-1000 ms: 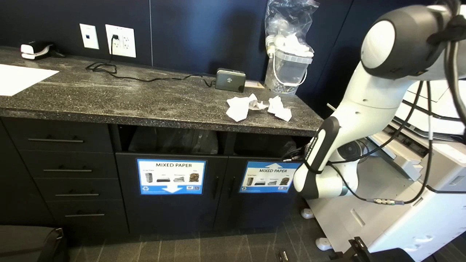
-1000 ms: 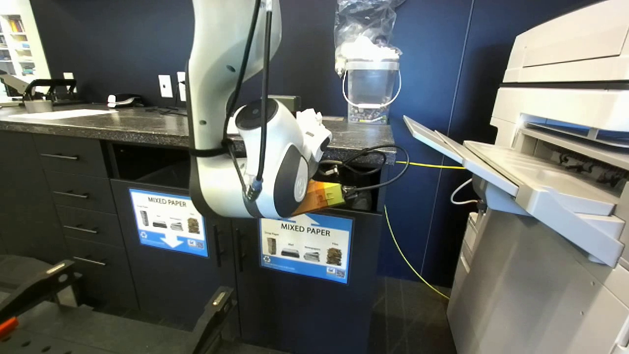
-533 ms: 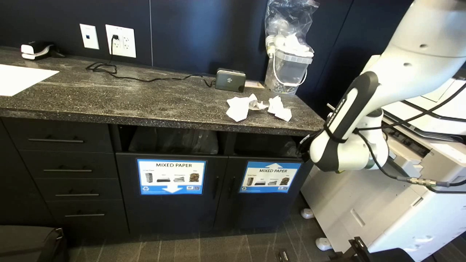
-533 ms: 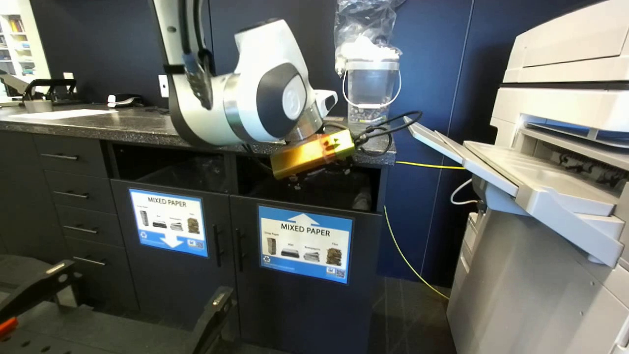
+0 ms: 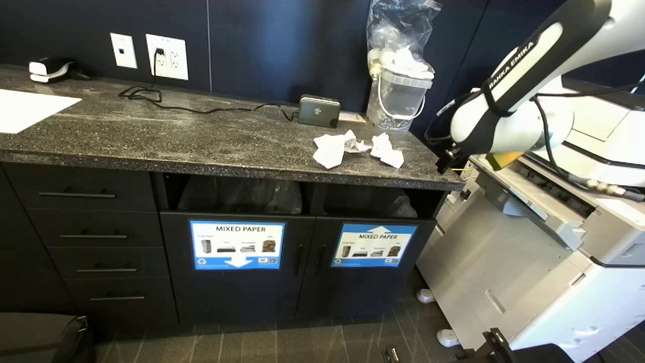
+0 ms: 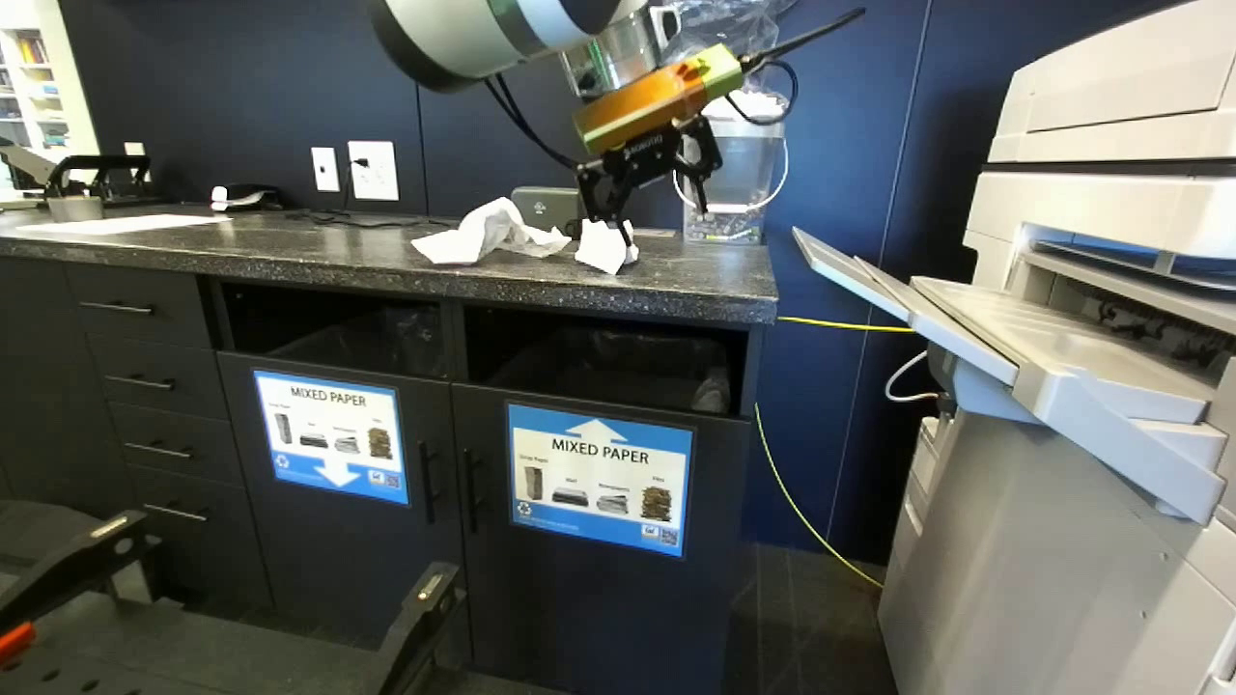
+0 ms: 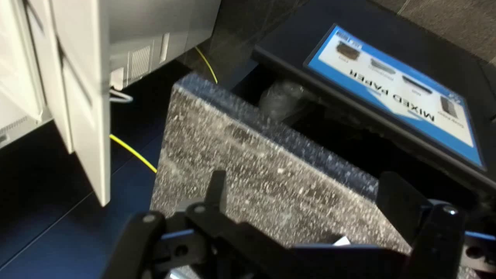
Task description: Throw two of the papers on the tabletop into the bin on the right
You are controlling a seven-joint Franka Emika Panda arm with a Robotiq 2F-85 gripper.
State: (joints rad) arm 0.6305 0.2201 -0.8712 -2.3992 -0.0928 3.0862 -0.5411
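We find the gripper spread wide, the tabletop showing between its fingers, both apart from the papers.

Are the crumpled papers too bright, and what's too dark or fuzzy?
Partly: in an exterior view, the crumpled papers are bleached white, with few crinkles showing; in both exterior views, the right bin is very dark inside; in the wrist view, the gripper looks dark and fuzzy, and tiny words on the MIXED PAPER label are mostly unreadable.

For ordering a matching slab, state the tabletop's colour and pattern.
The tabletop is grey-brown with pale speckles, clearest in the wrist view.
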